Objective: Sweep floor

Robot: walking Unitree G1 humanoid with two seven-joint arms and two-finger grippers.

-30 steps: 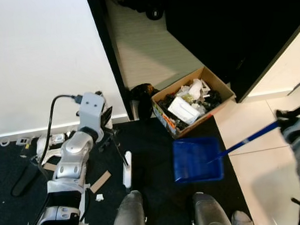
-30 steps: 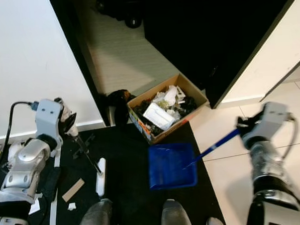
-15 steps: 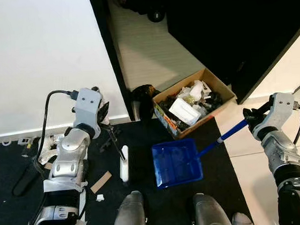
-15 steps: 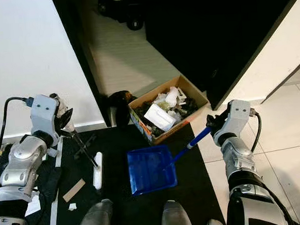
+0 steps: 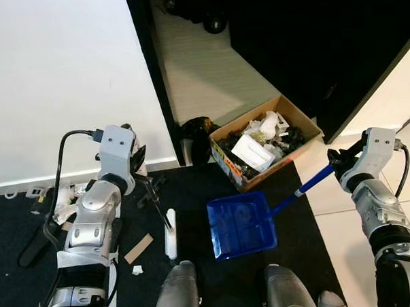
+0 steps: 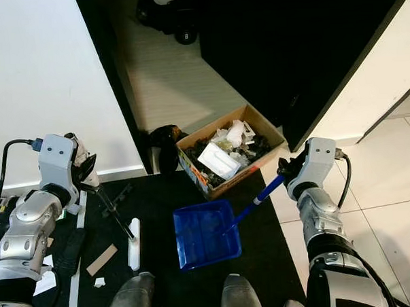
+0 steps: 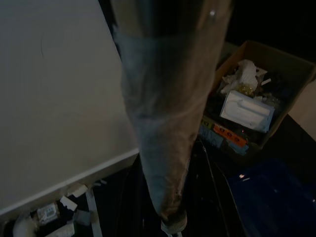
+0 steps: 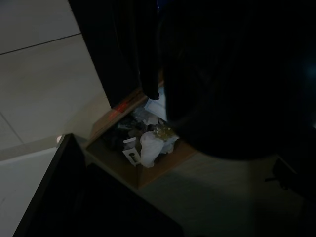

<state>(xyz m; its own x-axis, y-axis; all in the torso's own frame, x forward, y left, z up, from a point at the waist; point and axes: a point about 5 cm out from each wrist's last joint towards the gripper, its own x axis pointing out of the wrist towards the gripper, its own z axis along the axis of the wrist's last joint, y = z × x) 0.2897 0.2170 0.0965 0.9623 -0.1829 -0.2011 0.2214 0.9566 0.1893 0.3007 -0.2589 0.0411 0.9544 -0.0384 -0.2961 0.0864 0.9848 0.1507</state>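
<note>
Step in hand: debris collection is judged to be under way, with brush and pan brought together on the dark mat [image 5: 207,194].
Left gripper [image 5: 139,171]: closed around the thin dark handle of a small broom [image 5: 170,233]; the handle is slanted toward five o'clock, ending in the white brush head on the mat.
Right gripper [image 6: 285,169]: clamped on the upper end of the blue handle of the dustpan [image 6: 204,234].
Dustpan position: the blue pan is laid flat on the mat, at seven o'clock from the right gripper, well apart from it along the handle.
Brush position: the white head is seen at nine o'clock from the pan, near it but not touching.
Litter: a cardboard strip [image 5: 138,248] and a white scrap [image 5: 136,269] are seen at eight o'clock from the brush head, near the robot's feet.
Bin: a cardboard box of rubbish [image 5: 262,141] is set at twelve o'clock from the pan, just beside it.
Next move: a sweep of the scraps toward three o'clock, into the pan, is judged to be needed; the brush head would first have to be placed behind the litter.
Risk: light scraps may be pushed past the pan's edge.
</note>
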